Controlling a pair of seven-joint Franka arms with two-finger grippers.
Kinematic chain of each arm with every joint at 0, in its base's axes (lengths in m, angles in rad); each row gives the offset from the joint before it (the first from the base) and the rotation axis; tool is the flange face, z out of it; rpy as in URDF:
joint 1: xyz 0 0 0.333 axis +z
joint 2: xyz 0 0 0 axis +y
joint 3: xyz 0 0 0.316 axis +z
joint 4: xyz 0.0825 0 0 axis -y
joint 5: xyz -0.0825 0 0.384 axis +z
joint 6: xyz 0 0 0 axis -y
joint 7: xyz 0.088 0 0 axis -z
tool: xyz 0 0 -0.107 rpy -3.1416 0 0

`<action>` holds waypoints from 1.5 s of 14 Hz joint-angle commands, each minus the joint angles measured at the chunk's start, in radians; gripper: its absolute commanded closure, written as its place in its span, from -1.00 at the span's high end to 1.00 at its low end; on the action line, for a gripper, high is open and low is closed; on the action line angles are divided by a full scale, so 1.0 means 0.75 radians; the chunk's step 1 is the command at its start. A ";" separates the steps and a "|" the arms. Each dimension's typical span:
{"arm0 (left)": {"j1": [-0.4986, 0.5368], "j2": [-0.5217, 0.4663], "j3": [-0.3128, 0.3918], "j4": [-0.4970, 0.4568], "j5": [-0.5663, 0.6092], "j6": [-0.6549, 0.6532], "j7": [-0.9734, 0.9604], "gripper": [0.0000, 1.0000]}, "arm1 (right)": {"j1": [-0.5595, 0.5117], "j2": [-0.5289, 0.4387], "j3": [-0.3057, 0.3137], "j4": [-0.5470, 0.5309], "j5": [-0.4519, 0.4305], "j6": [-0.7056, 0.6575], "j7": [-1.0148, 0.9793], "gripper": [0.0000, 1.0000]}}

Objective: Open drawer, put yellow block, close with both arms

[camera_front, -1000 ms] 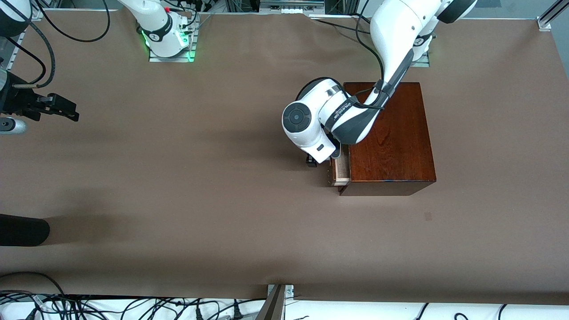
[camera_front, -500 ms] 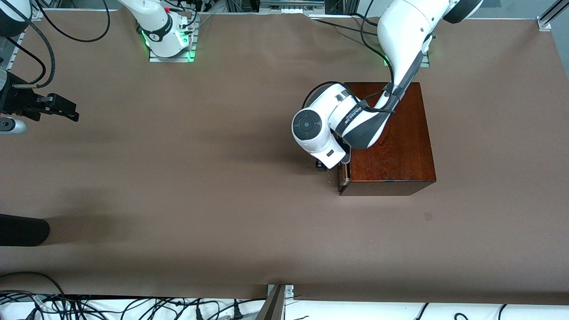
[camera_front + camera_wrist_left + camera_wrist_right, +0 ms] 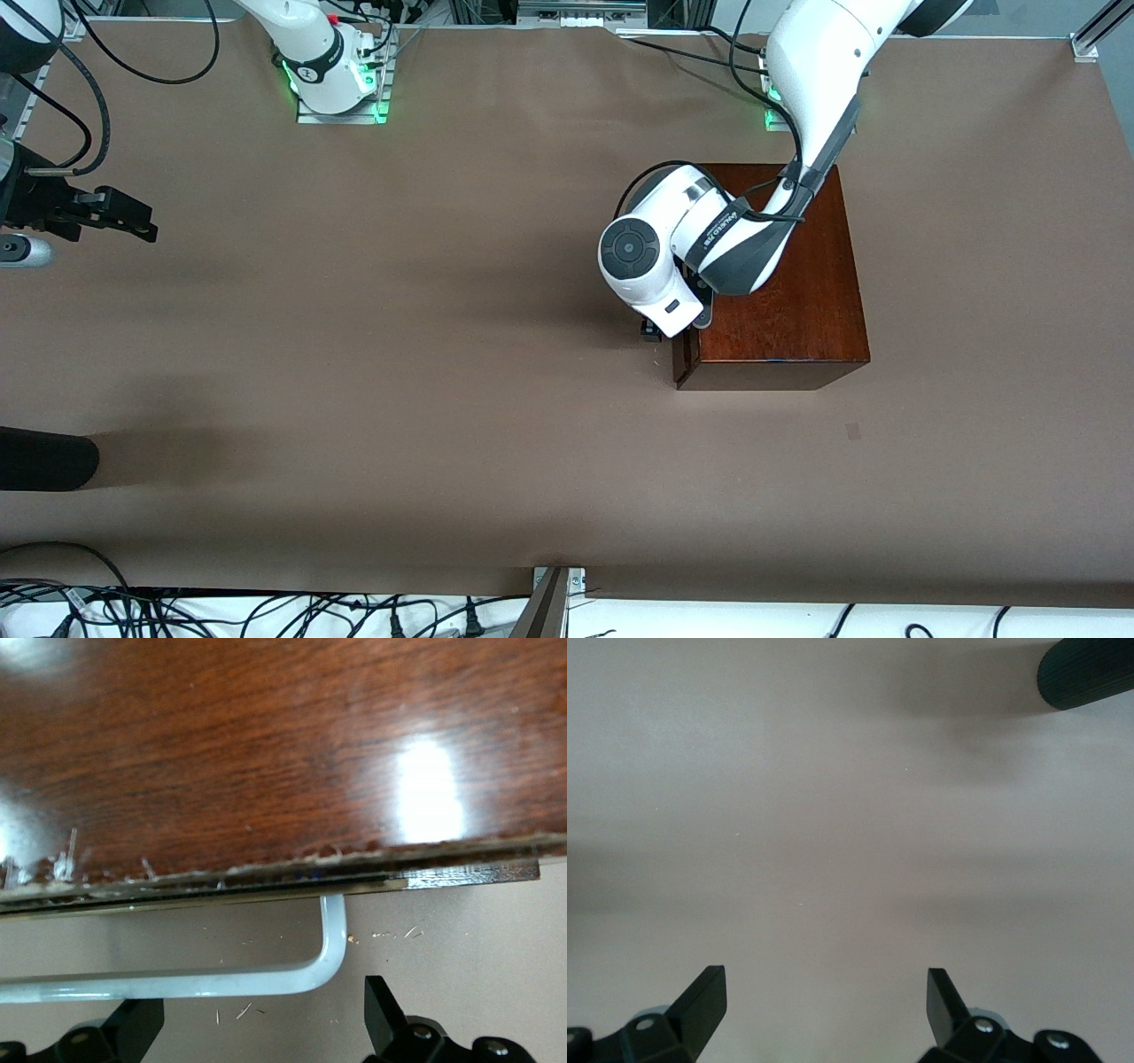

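The dark reddish-brown wooden box [image 3: 780, 283] stands toward the left arm's end of the table. Its drawer [image 3: 680, 368] sits flush in the box, with no pale interior showing. My left gripper [image 3: 653, 332] is low against the drawer's front, mostly covered by its own wrist. In the left wrist view the white bar handle [image 3: 221, 983] runs just above the gap of the left gripper [image 3: 261, 1014], whose black fingers [image 3: 381, 1010] stand open and apart from the bar. The right gripper [image 3: 124, 217] waits open over bare table at the right arm's end, with nothing in the right gripper [image 3: 824, 992]. The yellow block is out of view.
A dark ribbed cylinder [image 3: 44, 458] pokes in at the table's edge at the right arm's end, nearer the camera, and the cylinder [image 3: 1085, 673] shows in the right wrist view too. Cables [image 3: 266, 611] and a metal bracket [image 3: 554, 602] line the table's near edge.
The drawer, a little way out a second ago, has slid fully into the box as the left arm moved toward it. The right arm has not moved.
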 commanded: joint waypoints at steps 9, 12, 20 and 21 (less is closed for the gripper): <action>-0.062 -0.237 -0.033 0.152 0.032 -0.248 0.076 1.00 | 0.011 -0.004 -0.010 0.008 0.005 -0.002 0.017 1.00; -0.046 -0.333 -0.029 0.154 0.025 -0.266 0.341 1.00 | 0.011 -0.004 -0.010 0.008 0.005 -0.004 0.017 1.00; 0.308 -0.566 -0.029 0.136 -0.099 -0.471 1.343 1.00 | 0.011 -0.006 -0.010 0.008 0.005 -0.004 0.017 1.00; 0.373 -0.591 -0.029 0.134 -0.122 -0.481 1.437 1.00 | 0.011 -0.004 -0.010 0.008 0.005 -0.004 0.017 1.00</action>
